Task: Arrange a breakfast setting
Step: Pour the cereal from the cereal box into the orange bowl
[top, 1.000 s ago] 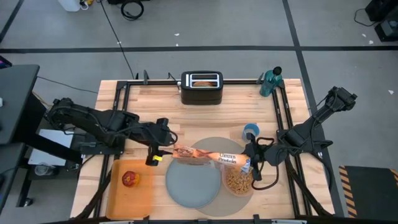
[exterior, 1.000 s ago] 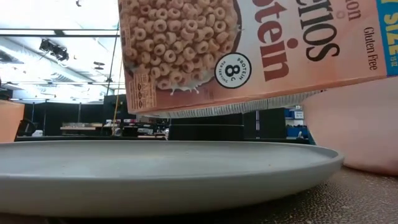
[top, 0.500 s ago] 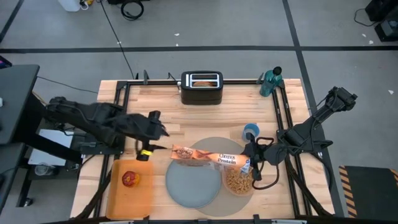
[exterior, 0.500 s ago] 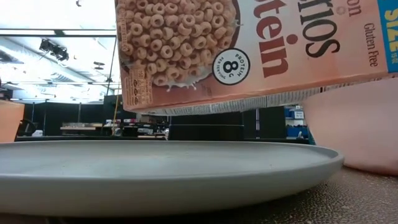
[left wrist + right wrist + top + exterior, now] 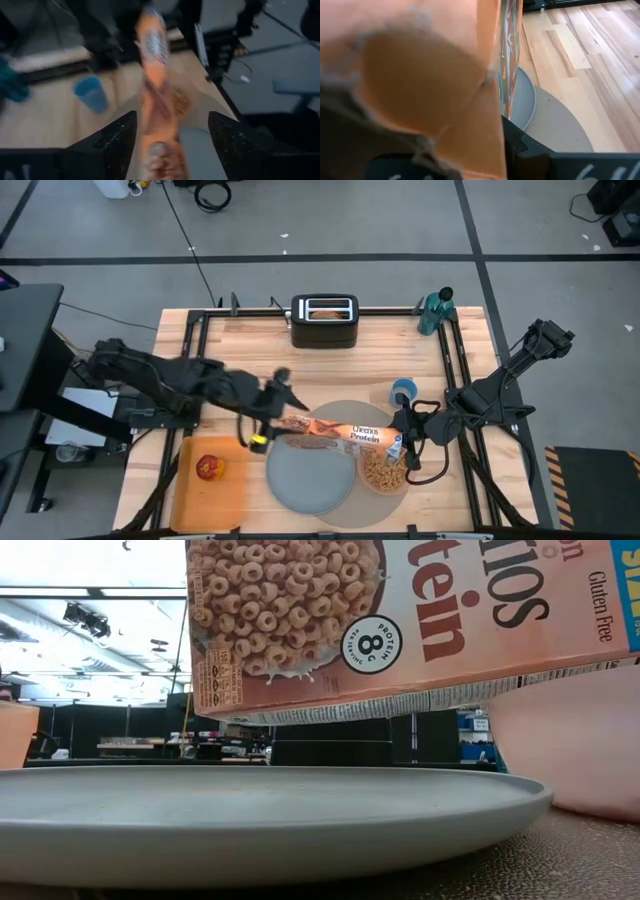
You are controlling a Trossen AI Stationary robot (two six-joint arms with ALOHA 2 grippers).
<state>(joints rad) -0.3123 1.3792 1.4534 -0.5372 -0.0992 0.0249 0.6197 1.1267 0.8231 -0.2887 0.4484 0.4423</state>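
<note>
Left tool [image 5: 281,415] back at cereal box [image 5: 335,432] — fingers apart; right tool [image 5: 404,438] clamped

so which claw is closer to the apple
Left. The left claw is up beside the cereal box's end, just past the orange board where the apple sits. The right claw grips the box's other end over the pink bowl, much farther away.
</note>
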